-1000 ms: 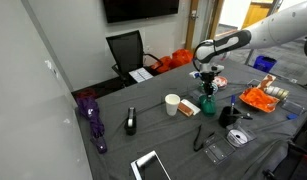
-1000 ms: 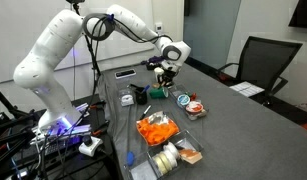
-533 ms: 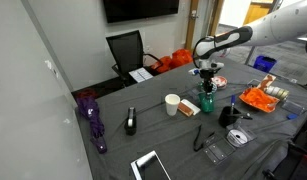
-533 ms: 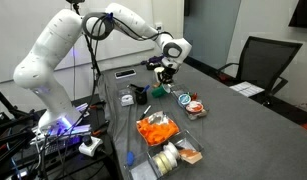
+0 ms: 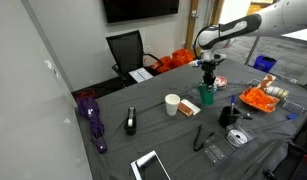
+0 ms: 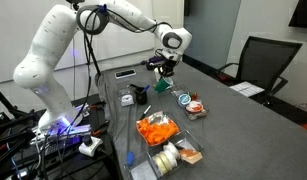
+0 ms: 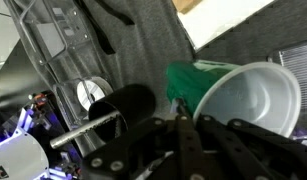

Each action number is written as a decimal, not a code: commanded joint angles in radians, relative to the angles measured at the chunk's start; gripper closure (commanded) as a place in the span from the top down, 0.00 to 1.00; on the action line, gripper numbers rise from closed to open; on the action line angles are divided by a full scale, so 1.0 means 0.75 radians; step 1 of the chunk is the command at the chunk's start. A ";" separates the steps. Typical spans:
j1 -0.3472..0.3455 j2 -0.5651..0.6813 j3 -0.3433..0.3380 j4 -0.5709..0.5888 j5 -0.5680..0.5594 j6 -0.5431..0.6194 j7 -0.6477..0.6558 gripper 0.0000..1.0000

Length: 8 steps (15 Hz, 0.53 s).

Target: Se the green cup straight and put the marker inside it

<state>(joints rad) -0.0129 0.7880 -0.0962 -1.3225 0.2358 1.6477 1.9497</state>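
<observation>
The small dark green cup (image 5: pixel 206 98) is held up off the grey table, next to the white paper cup (image 5: pixel 173 104). My gripper (image 5: pixel 207 70) hangs tilted above the green cup, shut on its rim. In the other exterior view the gripper (image 6: pixel 165 67) is above the green cup (image 6: pixel 161 88). In the wrist view the green cup (image 7: pixel 191 82) is held in my closed fingers (image 7: pixel 179 120), its white inside showing. The cup's rim is between the fingers.
An orange bag (image 5: pixel 261 98) and snack packs lie on one side of the cup, with a black mug (image 5: pixel 229 115) and a tape roll (image 5: pixel 237 137) near it. A purple umbrella (image 5: pixel 91 115), a black object (image 5: pixel 131 122) and a tablet (image 5: pixel 148 165) lie further along. An office chair (image 5: pixel 126 50) stands behind the table.
My gripper has risen a little with the green cup and the arm has straightened upward. The white cup has not moved.
</observation>
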 commanded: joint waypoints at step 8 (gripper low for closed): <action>-0.064 -0.316 -0.047 -0.486 -0.199 0.341 -0.600 0.01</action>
<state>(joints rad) -0.0499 0.6360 -0.1291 -1.5102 0.1089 1.7777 1.6231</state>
